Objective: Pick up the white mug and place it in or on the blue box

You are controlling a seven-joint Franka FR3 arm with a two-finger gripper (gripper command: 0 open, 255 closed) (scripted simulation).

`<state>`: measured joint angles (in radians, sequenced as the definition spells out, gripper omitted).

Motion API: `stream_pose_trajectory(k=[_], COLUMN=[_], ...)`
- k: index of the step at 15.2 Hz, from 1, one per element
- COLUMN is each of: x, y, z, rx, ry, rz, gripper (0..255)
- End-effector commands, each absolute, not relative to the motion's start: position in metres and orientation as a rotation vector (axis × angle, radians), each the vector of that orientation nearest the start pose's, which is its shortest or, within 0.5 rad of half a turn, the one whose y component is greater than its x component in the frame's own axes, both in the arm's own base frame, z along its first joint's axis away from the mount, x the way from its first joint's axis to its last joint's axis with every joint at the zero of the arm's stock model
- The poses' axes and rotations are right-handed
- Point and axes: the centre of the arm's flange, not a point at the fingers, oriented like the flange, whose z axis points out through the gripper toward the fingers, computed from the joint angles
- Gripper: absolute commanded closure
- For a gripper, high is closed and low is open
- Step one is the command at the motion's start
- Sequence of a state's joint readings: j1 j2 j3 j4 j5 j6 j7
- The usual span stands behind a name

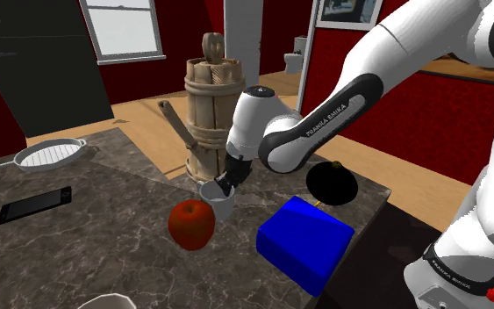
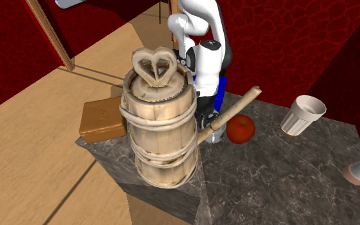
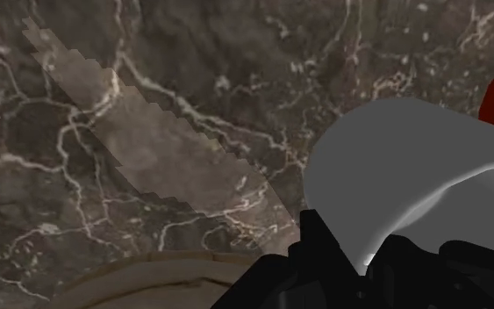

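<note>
The white mug [image 1: 216, 203] looks pale grey and stands upright on the dark marble counter [image 1: 104, 237], just behind a red apple [image 1: 191, 224]. My black gripper [image 1: 226, 185] reaches down onto the mug's rim. In the wrist view the mug's wall [image 3: 394, 158] runs between the two fingers of the gripper [image 3: 370, 253], which clasp it, one on each side. The blue box [image 1: 304, 243] lies on the counter toward the shoulder view's right of the mug, a short gap away.
A tall wooden churn [image 1: 208, 97] with a slanting handle stands right behind the mug. A black round object [image 1: 331, 183] sits beyond the blue box. A white dish [image 1: 50, 154] and a black phone [image 1: 34, 204] lie far left. A pale cup [image 2: 302, 115] stands past the apple [image 2: 241, 129].
</note>
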<state>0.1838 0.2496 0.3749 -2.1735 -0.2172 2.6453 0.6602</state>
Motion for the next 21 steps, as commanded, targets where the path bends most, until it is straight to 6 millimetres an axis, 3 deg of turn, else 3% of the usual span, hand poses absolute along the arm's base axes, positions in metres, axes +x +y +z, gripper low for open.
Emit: stream_pose_trajectory(k=[1, 21], x=[0.492, 0.492], y=[0.311, 0.311], z=[0.320, 0.425], rx=[-3.012, -3.012], ry=[-0.084, -0.084], rz=[-0.336, -0.336], gripper=[255, 255])
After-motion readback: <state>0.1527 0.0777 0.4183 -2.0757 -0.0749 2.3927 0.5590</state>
